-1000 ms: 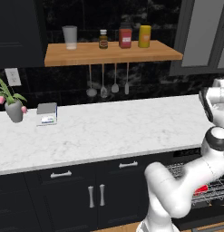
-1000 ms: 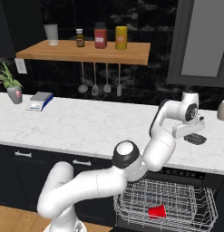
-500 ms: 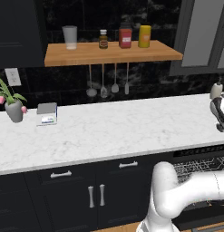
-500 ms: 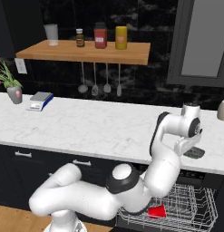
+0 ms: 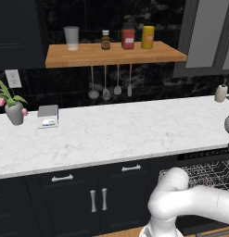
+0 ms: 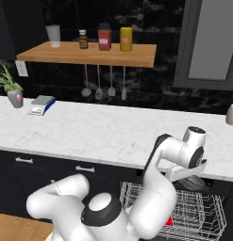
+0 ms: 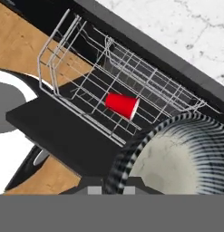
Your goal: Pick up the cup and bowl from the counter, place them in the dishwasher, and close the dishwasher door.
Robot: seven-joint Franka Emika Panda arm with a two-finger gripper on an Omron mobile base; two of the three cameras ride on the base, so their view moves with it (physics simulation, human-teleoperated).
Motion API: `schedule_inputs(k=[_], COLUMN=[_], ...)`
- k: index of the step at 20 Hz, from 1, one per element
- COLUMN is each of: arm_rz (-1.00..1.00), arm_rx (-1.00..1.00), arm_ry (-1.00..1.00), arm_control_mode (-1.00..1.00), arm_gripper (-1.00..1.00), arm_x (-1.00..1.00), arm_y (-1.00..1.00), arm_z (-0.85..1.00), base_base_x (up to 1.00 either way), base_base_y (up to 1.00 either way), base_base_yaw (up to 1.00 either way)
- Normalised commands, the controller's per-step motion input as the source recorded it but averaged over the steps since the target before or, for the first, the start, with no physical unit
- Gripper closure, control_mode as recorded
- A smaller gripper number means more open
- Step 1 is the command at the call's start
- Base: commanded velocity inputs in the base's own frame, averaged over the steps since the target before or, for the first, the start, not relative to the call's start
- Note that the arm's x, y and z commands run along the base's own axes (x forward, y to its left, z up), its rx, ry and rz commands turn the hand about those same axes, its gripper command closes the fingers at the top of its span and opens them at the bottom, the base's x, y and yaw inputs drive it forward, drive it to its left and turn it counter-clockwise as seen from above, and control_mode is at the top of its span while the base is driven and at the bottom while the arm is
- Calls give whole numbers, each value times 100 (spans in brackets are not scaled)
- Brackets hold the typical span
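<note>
At the bottom edge of the hand view the gripper (image 7: 111, 190) is clenched on the rim of the bowl (image 7: 177, 158). The bowl fills the lower right corner, a round vessel with a black-and-white ribbed band around a pale, mottled inside that is turned toward the camera. In the right base view the same gripper (image 6: 186, 173) hangs at the lower right, just under the counter edge, with the dark bowl (image 6: 199, 181) beneath it and over the rack. Left of the bowl in the hand view, the dishwasher door (image 7: 63, 131) lies open as a flat black slab. Beyond it sits the grey wire rack (image 7: 86, 68), a thin lattice of crossing rods. The cup (image 7: 122, 105), smooth red and tapered, lies on its side in that rack at frame centre. Its long axis runs left to right and its wide mouth points to the right. The dishwasher (image 5: 204, 166) shows as a dark opening at the lower right of the left base view. Above it the counter (image 6: 89, 127) stretches across mid-frame, white marble with faint grey veins. Farthest back, a wooden shelf (image 6: 89, 52) crosses the upper middle against a black wall.
</note>
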Motion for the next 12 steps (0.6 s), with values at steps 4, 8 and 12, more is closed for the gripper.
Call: schedule_inputs(k=[4,8,12], arm_rz=[-46,-38,-38], arm_rx=[0,1,1], arm_ry=[4,0,0], arm_control_mode=[-100,-100,-100], arm_gripper=[100,100,100], arm_x=[2,37,17], arm_y=[3,-21,-18], arm_z=[-39,-41,-66], base_base_x=[0,0,0], base_base_y=[0,0,0], base_base_yaw=[0,0,0])
